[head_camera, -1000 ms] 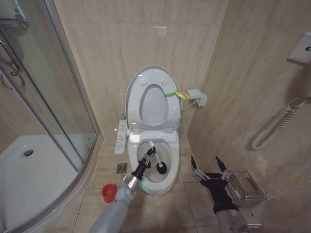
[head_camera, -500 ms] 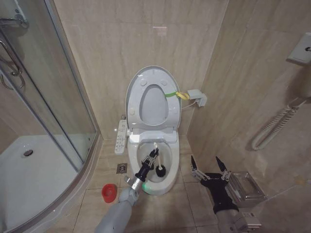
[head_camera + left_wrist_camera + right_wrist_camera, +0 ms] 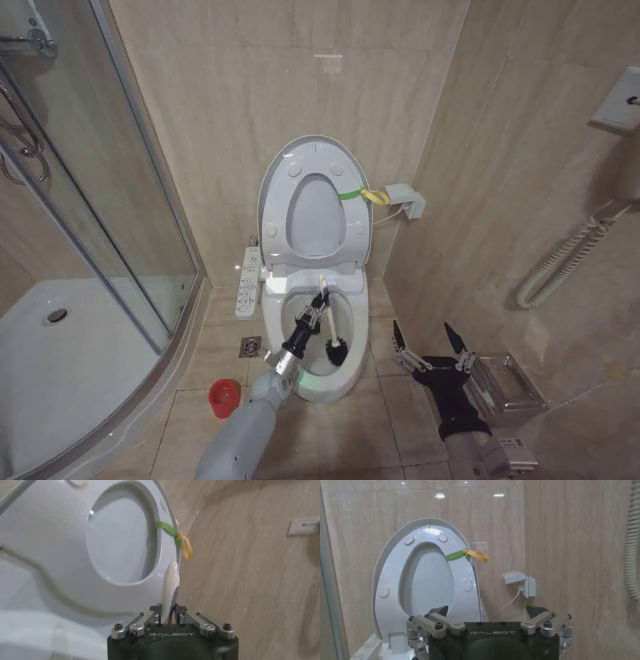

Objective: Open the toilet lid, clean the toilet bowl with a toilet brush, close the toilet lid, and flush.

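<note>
The toilet lid (image 3: 315, 218) stands raised against the back wall with the ring seat (image 3: 279, 200) up in front of it; a yellow-green strap loop (image 3: 364, 195) hangs at its edge. Below lies the open toilet bowl (image 3: 345, 372). My left gripper (image 3: 311, 323) is over the bowl, shut on the white handle of the toilet brush (image 3: 322, 296), whose dark head (image 3: 335, 351) sits low inside. The left wrist view shows the handle (image 3: 169, 587) clamped in the gripper (image 3: 169, 615), with the lid (image 3: 117, 536) and strap (image 3: 176, 542) beyond. My right gripper (image 3: 432, 345) hangs open right of the bowl, facing the lid (image 3: 427, 581).
A red holder cup (image 3: 224, 397) stands on the floor left of the bowl, near a floor drain (image 3: 250, 346). The button panel (image 3: 249, 280) sits at the bowl's left side. A glass shower enclosure (image 3: 100, 220) closes the left; a wall box (image 3: 407, 201) and hose (image 3: 560, 265) are on the right.
My left gripper has carried the brush slightly right and toward the back of the bowl, the handle standing steeper. The right arm has not moved.
</note>
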Robot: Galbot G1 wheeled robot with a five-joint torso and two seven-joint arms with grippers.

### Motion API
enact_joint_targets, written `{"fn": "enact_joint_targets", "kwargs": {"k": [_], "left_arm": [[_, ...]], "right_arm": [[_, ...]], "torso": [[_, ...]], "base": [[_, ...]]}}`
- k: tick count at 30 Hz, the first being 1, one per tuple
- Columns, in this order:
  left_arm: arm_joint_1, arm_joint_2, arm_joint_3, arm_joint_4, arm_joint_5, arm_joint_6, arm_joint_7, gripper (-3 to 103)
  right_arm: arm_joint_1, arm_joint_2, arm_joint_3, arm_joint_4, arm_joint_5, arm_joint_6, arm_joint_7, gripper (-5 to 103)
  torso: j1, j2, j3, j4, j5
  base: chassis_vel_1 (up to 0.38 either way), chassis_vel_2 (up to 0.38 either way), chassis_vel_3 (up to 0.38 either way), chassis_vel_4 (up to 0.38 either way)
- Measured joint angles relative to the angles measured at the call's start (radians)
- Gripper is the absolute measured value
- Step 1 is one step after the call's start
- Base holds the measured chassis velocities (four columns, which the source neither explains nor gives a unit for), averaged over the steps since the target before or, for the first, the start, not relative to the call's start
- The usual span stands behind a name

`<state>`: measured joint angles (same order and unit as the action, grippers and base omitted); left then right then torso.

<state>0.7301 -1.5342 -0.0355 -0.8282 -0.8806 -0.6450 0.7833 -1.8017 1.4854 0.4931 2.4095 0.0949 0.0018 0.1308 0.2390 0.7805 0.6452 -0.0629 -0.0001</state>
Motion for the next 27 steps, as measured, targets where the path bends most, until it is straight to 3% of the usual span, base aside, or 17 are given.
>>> {"fn": "enact_joint_targets", "kwargs": {"k": [8,19,27], "left_arm": [[-0.035,-0.005,-0.024,0.134,0.048,-0.031,0.040,17],[-0.028,0.034,-0.008,-0.003,0.013,0.009,-0.004,17],[0.007,0.023,-0.010,0.012,0.015,0.009,0.008,17]], "right_arm": [[0.000,0.000,0.000,0.000,0.000,0.000,0.000,100],[0.000,0.000,0.000,0.000,0.000,0.000,0.000,100],[0.000,0.000,0.000,0.000,0.000,0.000,0.000,100]], "torso": [[0.000,0.000,0.000,0.0000,0.0002],[0.000,0.000,0.000,-0.0003,0.0000],[0.000,0.000,0.000,0.0001,0.0000]], "base": [[0.000,0.000,0.000,0.000],[0.000,0.000,0.000,0.000],[0.000,0.000,0.000,0.000]]}}
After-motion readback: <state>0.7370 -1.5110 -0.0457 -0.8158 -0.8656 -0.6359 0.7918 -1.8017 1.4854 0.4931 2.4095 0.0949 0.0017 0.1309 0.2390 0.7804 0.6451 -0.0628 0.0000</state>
